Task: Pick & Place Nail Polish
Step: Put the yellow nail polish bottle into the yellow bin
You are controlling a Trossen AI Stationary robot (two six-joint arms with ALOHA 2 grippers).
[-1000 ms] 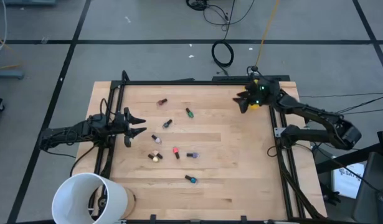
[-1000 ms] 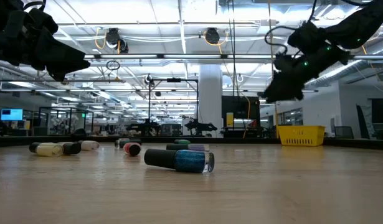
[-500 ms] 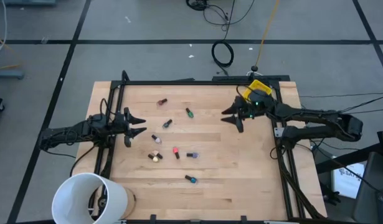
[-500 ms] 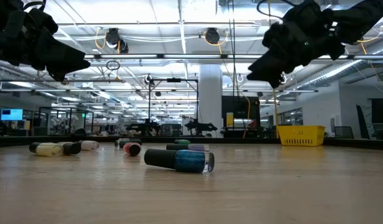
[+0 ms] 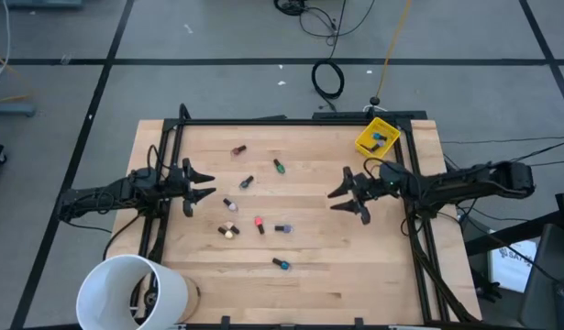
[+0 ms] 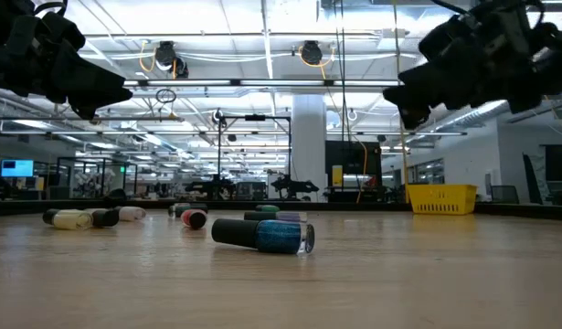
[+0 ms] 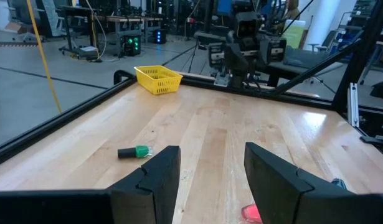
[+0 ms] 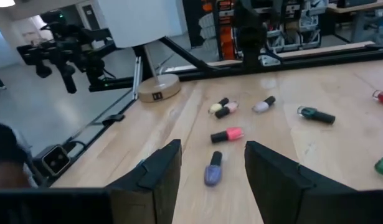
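Several nail polish bottles lie on their sides on the wooden table: a green one [image 5: 278, 167], a red one [image 5: 259, 224], a purple one [image 5: 283, 228], a blue one [image 5: 281, 264] and a pale one [image 5: 228, 230]. My left gripper [image 5: 204, 183] hangs open at the table's left edge, above the wood, pointing right. My right gripper [image 5: 337, 201] hangs open over the table's right half, pointing left toward the bottles, with nothing between its fingers [image 8: 213, 177]. In the right wrist view, the purple bottle [image 8: 212, 169] lies just ahead of it.
A yellow bin [image 5: 377, 138] stands at the far right corner with a small blue thing inside. A large white bucket [image 5: 133, 291] stands off the near left corner. A black frame [image 5: 291, 120] borders the table. Bare wood lies between the bottles and my right gripper.
My right gripper has swung from above the yellow bin toward the table's near edge and a little toward the bottles. It has risen slightly and turned so that it points toward the table's left. The bottles have stayed where they were.
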